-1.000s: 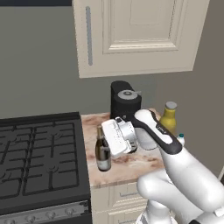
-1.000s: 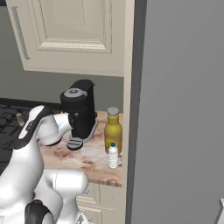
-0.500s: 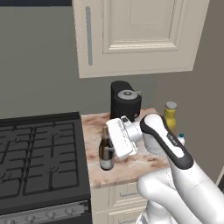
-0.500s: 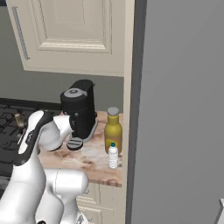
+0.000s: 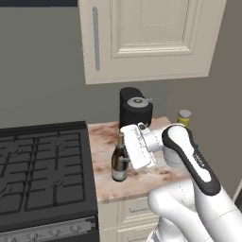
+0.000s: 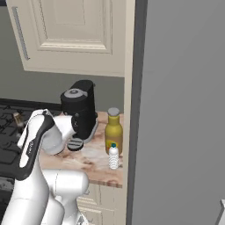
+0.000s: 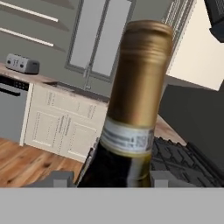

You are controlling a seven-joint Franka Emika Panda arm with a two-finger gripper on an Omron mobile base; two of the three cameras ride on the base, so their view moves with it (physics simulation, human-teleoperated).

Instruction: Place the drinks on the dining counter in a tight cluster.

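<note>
A slim dark wine bottle [image 5: 119, 163] with a gold-foil neck [image 7: 138, 87] is held up in the air above the small marble counter [image 5: 156, 177] beside the stove. My gripper [image 5: 125, 159] is shut on the wine bottle from its right side. In the hand view its fingertips [image 7: 57, 178] flank the bottle just below the neck label. The fat yellow-amber bottle [image 6: 113, 132] [image 5: 183, 118] and the tiny clear water bottle [image 6: 114, 157] stand at the counter's right end, apart from the gripper. The dining counter is out of view.
A black coffee machine [image 5: 135, 106] [image 6: 80, 110] stands at the back of the small counter, close behind my hand. The black stove [image 5: 42, 170] adjoins on the left. Cream wall cabinets [image 5: 146, 38] hang above, and a tall grey panel [image 6: 180, 110] bounds the right.
My hand, shut on the wine bottle, has shifted a little to the right and taken the bottle with it. The other two bottles have not moved.
</note>
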